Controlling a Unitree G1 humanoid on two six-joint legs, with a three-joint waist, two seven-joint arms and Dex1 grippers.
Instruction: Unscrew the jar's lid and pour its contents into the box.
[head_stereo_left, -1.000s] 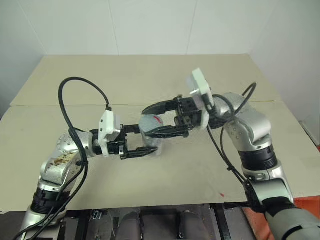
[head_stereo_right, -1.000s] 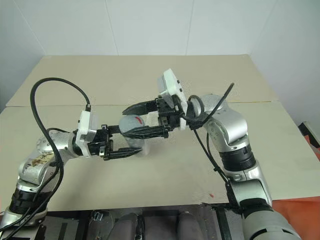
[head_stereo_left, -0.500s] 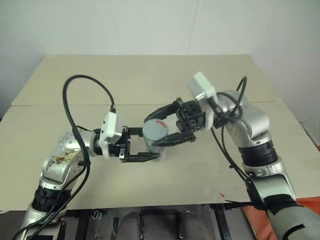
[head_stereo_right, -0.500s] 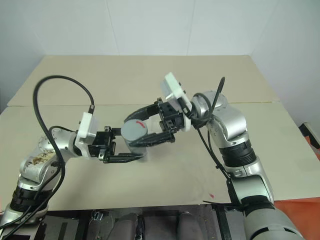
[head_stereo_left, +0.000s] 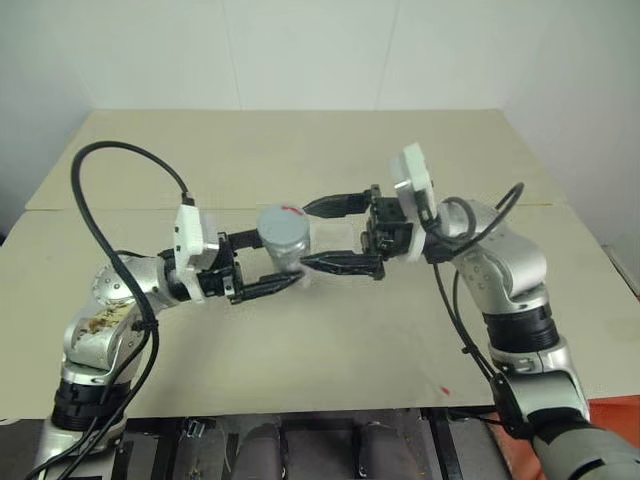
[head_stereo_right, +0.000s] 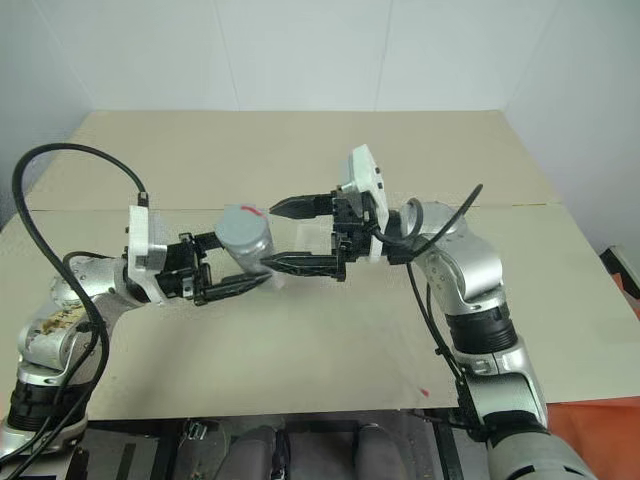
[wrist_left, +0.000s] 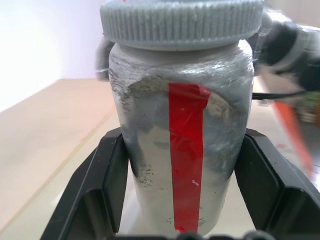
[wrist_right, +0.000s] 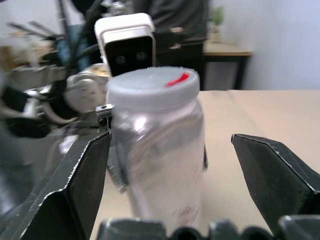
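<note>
The left hand (head_stereo_left: 268, 268) was clamped on the jar (head_stereo_left: 284, 245) and held it upright above the table (head_stereo_left: 330, 340). In the left wrist view its two black fingers (wrist_left: 102, 187) pressed on both sides of the jar's clear body, one on each side. A red stripe (wrist_left: 187, 150) ran down the side of the jar between them. Grey dusty stuff stuck to the inside of the glass.

The grey lid (head_stereo_left: 279, 219) sat on top of the jar. It had a small red mark (wrist_right: 177, 79) on its flat top and little ridges around its edge.

The right hand (head_stereo_left: 335, 236) was just beside the jar, pointing at it from the other side. Its fingers were spread wide apart and held nothing. One finger (head_stereo_left: 335, 206) was up near the lid and the other (head_stereo_left: 340, 265) was lower, near the jar's body. Neither one touched the jar.

Under the right hand's fingers, something pale and see-through (head_stereo_left: 305, 283) sat on the table, but the jar and the hands hid most of it.

A small red spot (head_stereo_left: 444, 390) was on the table near the front edge. A black cable (head_stereo_left: 120, 180) looped up over the left arm. Behind the table was a white wall (head_stereo_left: 300, 50).
</note>
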